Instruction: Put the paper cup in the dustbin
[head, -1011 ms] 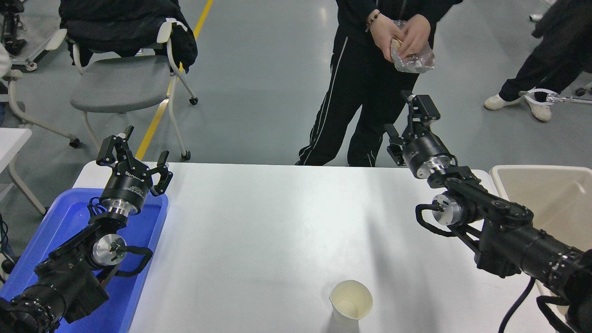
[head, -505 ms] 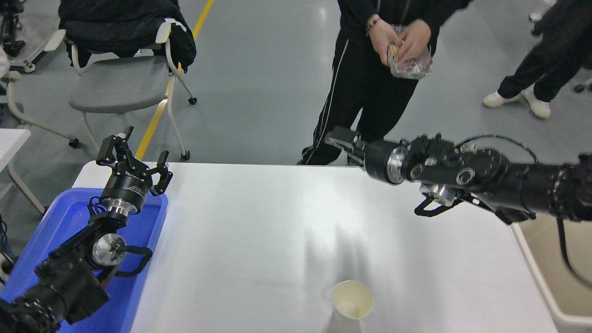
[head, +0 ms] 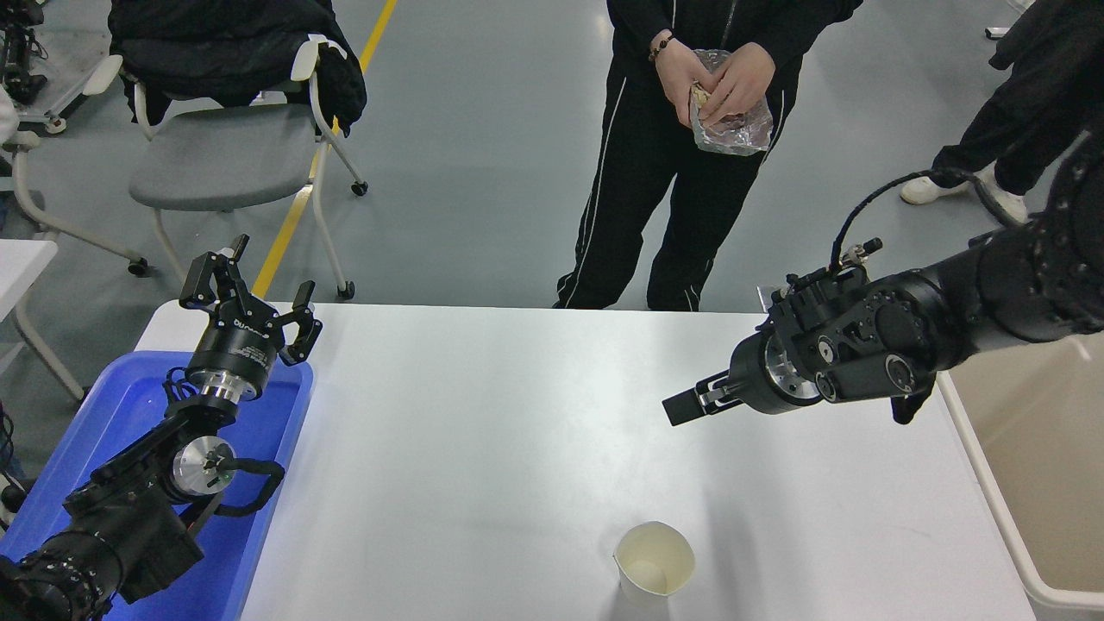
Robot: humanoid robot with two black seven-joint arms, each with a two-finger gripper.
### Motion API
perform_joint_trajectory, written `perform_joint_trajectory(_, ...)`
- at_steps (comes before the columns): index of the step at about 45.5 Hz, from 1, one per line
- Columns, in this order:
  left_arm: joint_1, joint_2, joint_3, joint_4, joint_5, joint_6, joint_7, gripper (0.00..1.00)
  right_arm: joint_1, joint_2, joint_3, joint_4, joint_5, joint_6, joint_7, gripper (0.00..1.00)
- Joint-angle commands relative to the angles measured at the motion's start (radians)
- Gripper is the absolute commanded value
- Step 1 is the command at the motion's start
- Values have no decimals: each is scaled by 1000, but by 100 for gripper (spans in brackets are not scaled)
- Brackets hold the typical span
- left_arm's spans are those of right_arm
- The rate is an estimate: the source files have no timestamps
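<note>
The paper cup (head: 654, 565) stands upright and empty on the white table (head: 483, 448), near the front edge, right of the middle. The beige dustbin (head: 999, 509) stands beside the table's right edge, and only its left rim and part of its tan inside show. My right gripper (head: 686, 405) hovers above the table and points left. It is well behind the cup and to the cup's right, and holds nothing. My left gripper (head: 250, 289) is open and parked over the blue tray at the left.
A blue plastic tray (head: 121, 405) lies at the table's left end under my left arm. A person (head: 673, 172) stands at the far side holding a crumpled clear plastic bag (head: 733, 129). A grey chair (head: 224, 155) stands at the far left.
My right arm has swung from the far right corner, turned leftward and come down toward the table's right half. The cup and my left arm have not moved.
</note>
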Motion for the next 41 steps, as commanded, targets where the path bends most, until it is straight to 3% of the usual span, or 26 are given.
perform_joint_trajectory(1, 0, 0, 0, 0, 0, 0, 0, 100, 10, 13, 20, 97, -94, 5, 4, 99)
perform_joint_trajectory(14, 0, 0, 0, 0, 0, 0, 0, 100, -16, 13, 152, 91, -74, 19, 0, 99)
perform_joint_trajectory(41, 0, 0, 0, 0, 0, 0, 0, 100, -297, 13, 143, -27, -80, -28, -2, 99)
